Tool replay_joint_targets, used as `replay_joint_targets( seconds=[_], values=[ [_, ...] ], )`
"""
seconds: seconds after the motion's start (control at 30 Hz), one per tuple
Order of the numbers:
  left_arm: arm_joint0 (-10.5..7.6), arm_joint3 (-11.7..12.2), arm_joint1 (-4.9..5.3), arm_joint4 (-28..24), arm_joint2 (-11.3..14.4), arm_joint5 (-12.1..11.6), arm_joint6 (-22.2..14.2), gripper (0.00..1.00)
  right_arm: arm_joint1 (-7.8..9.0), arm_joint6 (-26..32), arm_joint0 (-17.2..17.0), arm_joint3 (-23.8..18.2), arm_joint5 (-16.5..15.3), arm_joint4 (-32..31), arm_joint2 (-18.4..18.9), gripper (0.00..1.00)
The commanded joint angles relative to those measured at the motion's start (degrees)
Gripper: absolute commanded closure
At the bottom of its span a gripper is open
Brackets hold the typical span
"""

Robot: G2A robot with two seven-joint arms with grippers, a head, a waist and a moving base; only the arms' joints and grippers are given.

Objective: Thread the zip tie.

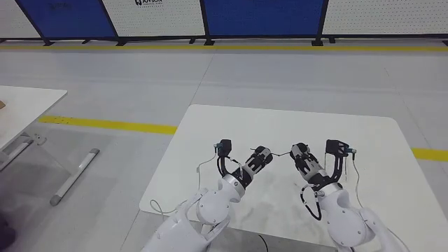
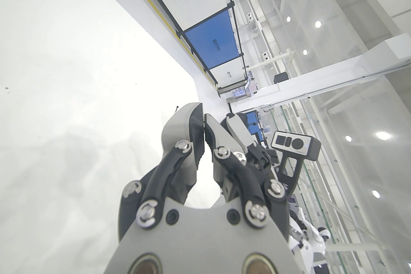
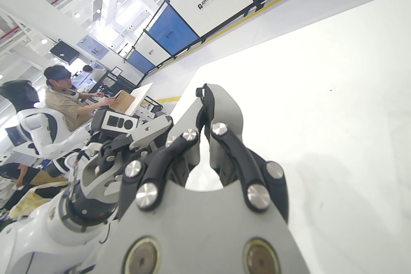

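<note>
White table (image 1: 210, 126) lies below the work. Low in the middle of the top view, your left gripper (image 1: 267, 156) is closed, and your right gripper (image 1: 293, 151), facing it, is closed too. Between their tips runs a thin dark line, the zip tie (image 1: 280, 154); the right gripper seems to pinch one end, the left partway along. I judge threading is not yet begun: next you must curve the tie until its tail meets the head's slot, slowly.

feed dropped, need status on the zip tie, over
Left gripper shut on zip tie. Right gripper shut on one end. Tie held over table. No obstruction seen between them.
</note>
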Motion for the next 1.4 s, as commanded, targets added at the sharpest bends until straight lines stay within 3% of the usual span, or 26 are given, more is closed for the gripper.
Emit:
replay_joint_targets(
  seconds=[0.0,0.43,0.8,1.03,1.1,1.23,1.37],
  values=[
    [0.00,0.0,0.00,0.0,0.0,0.0,0.0,1.00,-0.12,0.1,-0.1,0.0,-0.1,-0.1,0.1,1.00],
    [0.00,0.0,0.00,0.0,0.0,0.0,0.0,1.00,-0.78,1.4,-0.7,-0.2,-0.6,-1.4,0.8,1.00],
    [0.00,0.0,0.00,0.0,0.0,0.0,0.0,1.00,-2.11,1.9,1.5,2.7,-1.7,-1.3,-1.4,1.00],
    [0.00,0.0,0.00,0.0,0.0,0.0,0.0,1.00,-2.56,1.8,1.6,2.8,-1.3,-1.2,-0.7,1.00],
    [0.00,0.0,0.00,0.0,0.0,0.0,0.0,1.00,-2.59,1.8,1.3,2.6,-1.5,-1.1,-0.2,0.80],
    [0.00,0.0,0.00,0.0,0.0,0.0,0.0,1.00,-2.64,1.9,0.5,2.0,-1.7,-0.7,1.0,0.58],
    [0.00,0.0,0.00,0.0,0.0,0.0,0.0,1.00,-2.66,2.4,-0.2,1.4,-2.0,-1.4,1.5,0.55]
  ],
)
